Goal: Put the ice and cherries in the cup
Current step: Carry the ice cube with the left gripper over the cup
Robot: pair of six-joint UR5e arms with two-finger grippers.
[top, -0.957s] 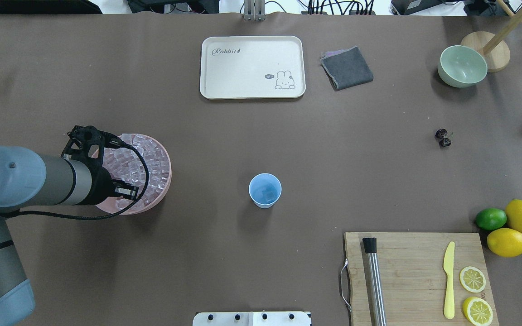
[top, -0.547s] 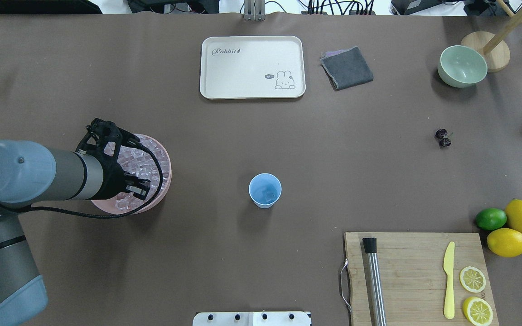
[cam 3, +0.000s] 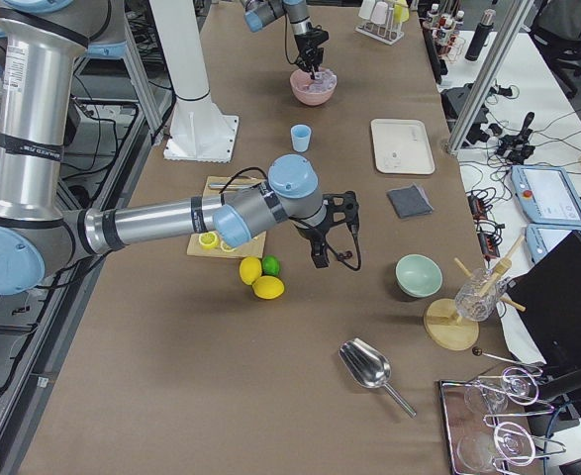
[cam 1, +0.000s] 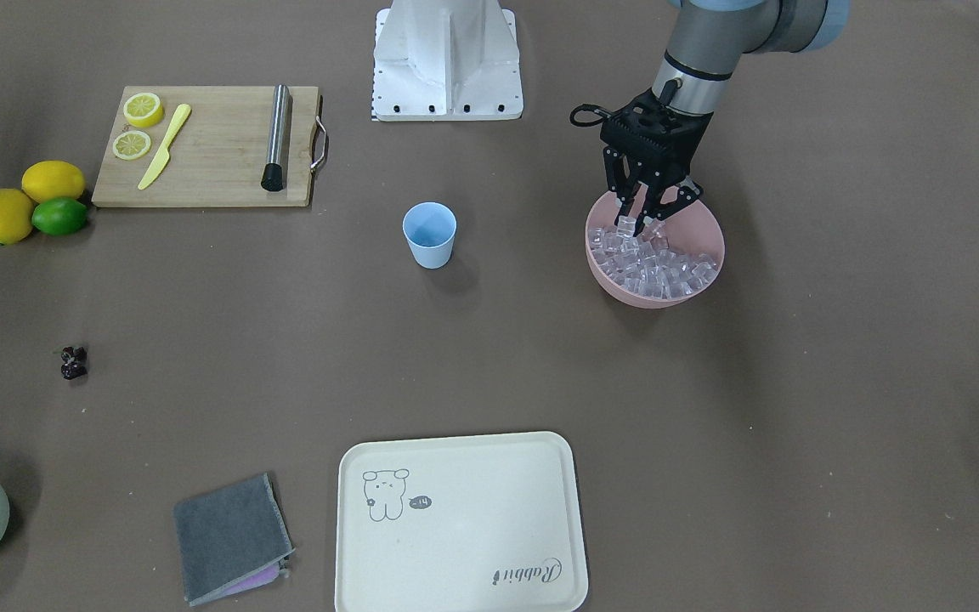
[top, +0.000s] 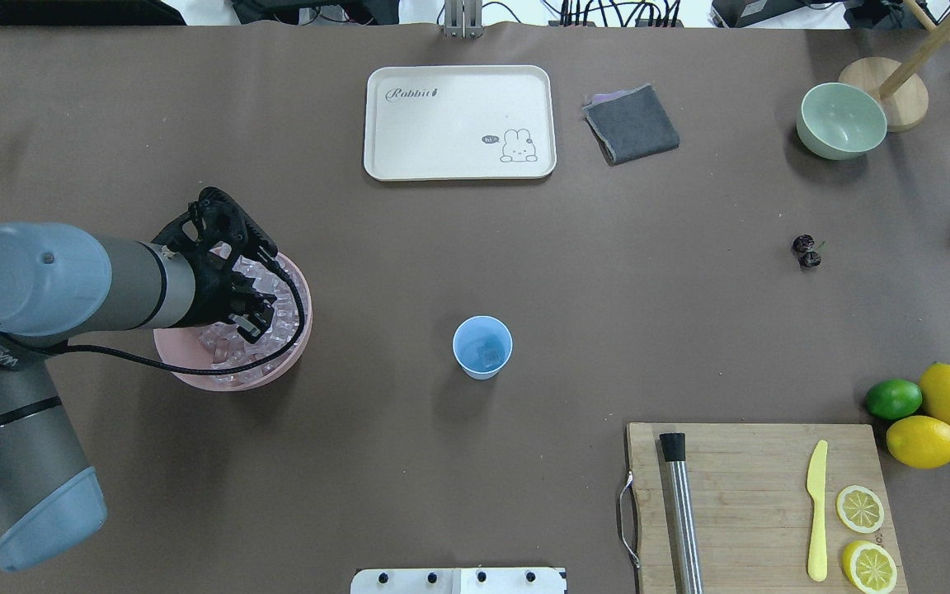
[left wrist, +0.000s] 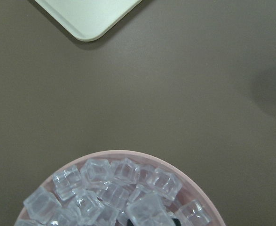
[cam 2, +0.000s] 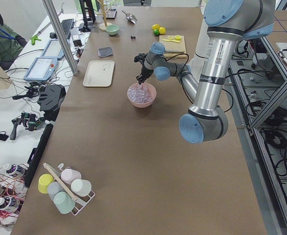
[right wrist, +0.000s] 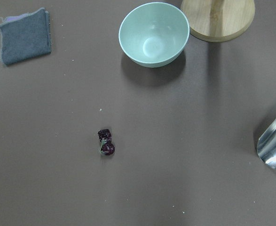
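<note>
The left gripper (cam 1: 641, 223) has its fingers drawn narrow, tips above the ice (cam 1: 664, 270) at the upper side of the pink bowl (cam 1: 651, 299), in the upper right of the front-facing view. The left wrist view adds what that one lacks: at its bottom centre one cube looms larger than its neighbours, pressed against a dark bit of the gripper, so it looks gripped. The cubes are clear and glassy, faintly pink against the bowl, heaped below the rim. Mid-frame in the overhead view stands the light-blue cup (top: 482, 346), upright, with a single cube at its bottom; the front-facing view shows only its blue inner wall. The cherries (right wrist: 106, 142), a dark, nearly black pair with a trace of green stem, lie on the bare table left of centre in the right wrist view, below the pale green bowl (right wrist: 153, 34), well apart from the cup. The right gripper (cam 3: 320, 259) shows only in the exterior right view, above the table near the lime (cam 3: 270, 265); I cannot tell how its fingers stand.
</note>
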